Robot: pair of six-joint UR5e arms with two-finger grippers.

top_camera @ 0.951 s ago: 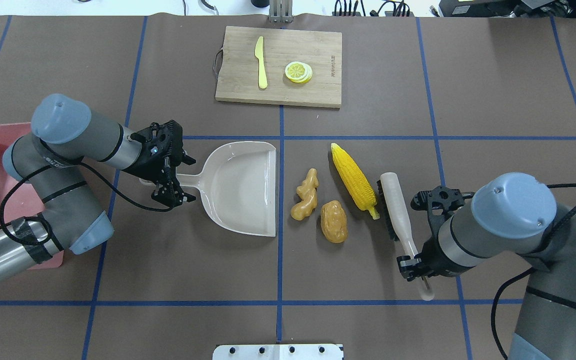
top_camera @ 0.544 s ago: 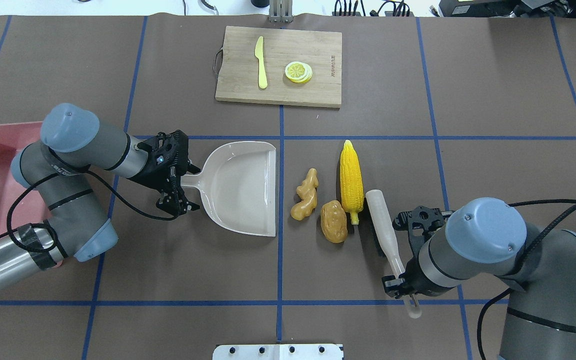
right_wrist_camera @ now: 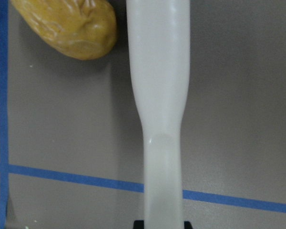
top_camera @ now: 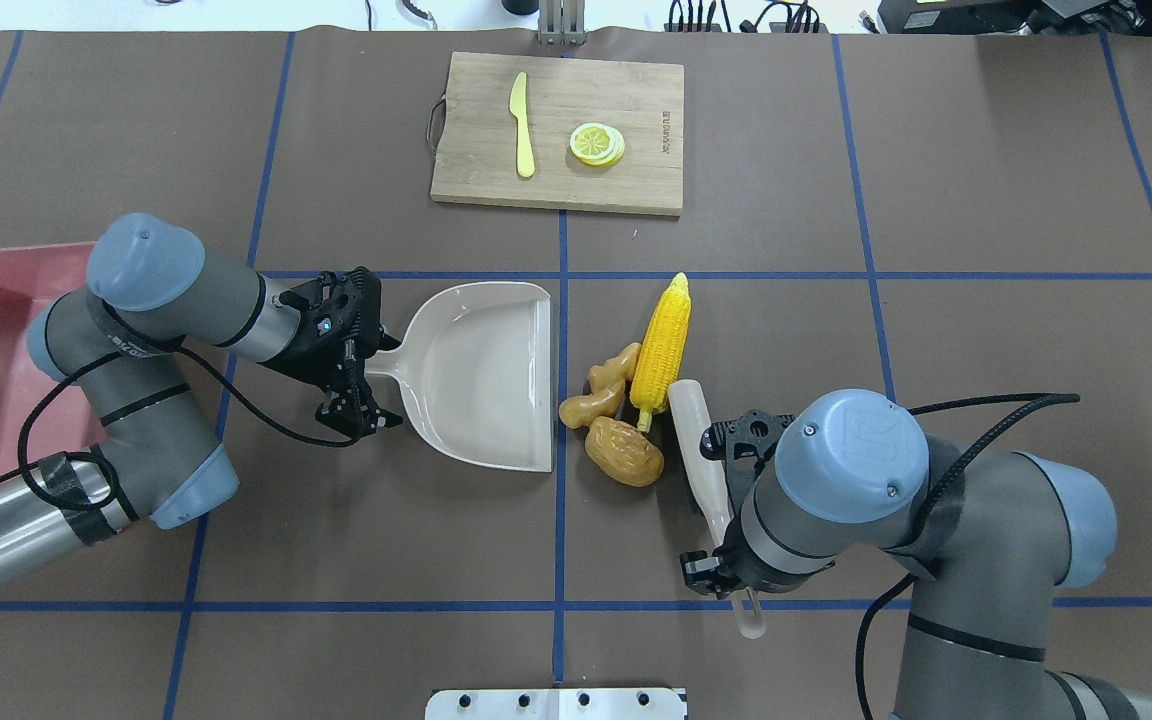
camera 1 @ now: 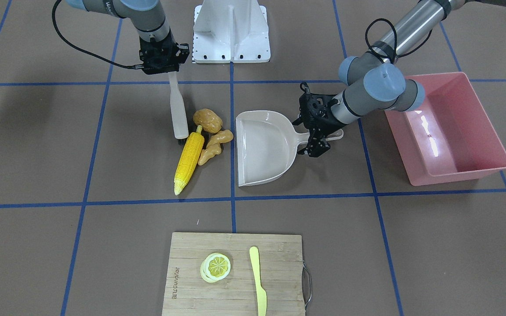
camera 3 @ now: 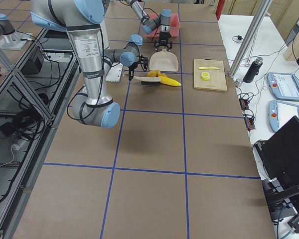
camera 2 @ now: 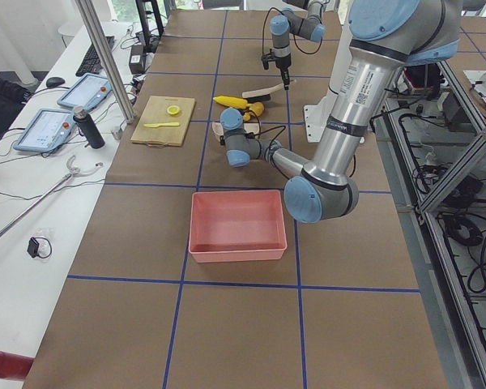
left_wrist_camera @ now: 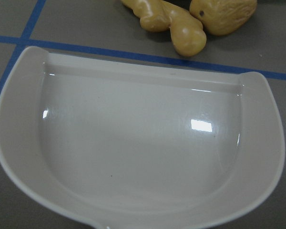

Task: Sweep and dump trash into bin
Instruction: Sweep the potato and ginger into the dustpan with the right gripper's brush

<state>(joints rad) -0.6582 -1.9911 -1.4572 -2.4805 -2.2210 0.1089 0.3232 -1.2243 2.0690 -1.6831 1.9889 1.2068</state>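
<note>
Trash, three toy foods in all, lay bunched on the brown table (camera 1: 37, 131) in the front-facing view. There was one long yellow corn cob (camera 1: 189, 163), one tan lumpy potato (camera 1: 207, 120) and one knobbly beige ginger root (camera 1: 215, 145), all just beside the open lip of one beige plastic dustpan (camera 1: 264, 149). The right gripper (camera 1: 170, 72) had its fingers clamped on the handle of one white plastic brush (camera 1: 177, 109), whose head met the cob's stalk end. The left gripper (camera 1: 317, 138) straddled the dustpan's handle, fingers spread wider than it. One large pink rectangular plastic bin (camera 1: 455, 173) stood well apart from the trash. One bamboo cutting board (camera 1: 279, 259) carried one pale yellow knife (camera 1: 258, 281), one stack of yellow lemon slices (camera 1: 215, 266) and a stamped mark too small to read.

Overhead, cob touched ginger and ginger touched potato.

The left wrist view showed ginger and potato just past the dustpan's lip.

The right wrist view showed the brush handle pinched at the bottom edge, with the potato beside it.
</note>
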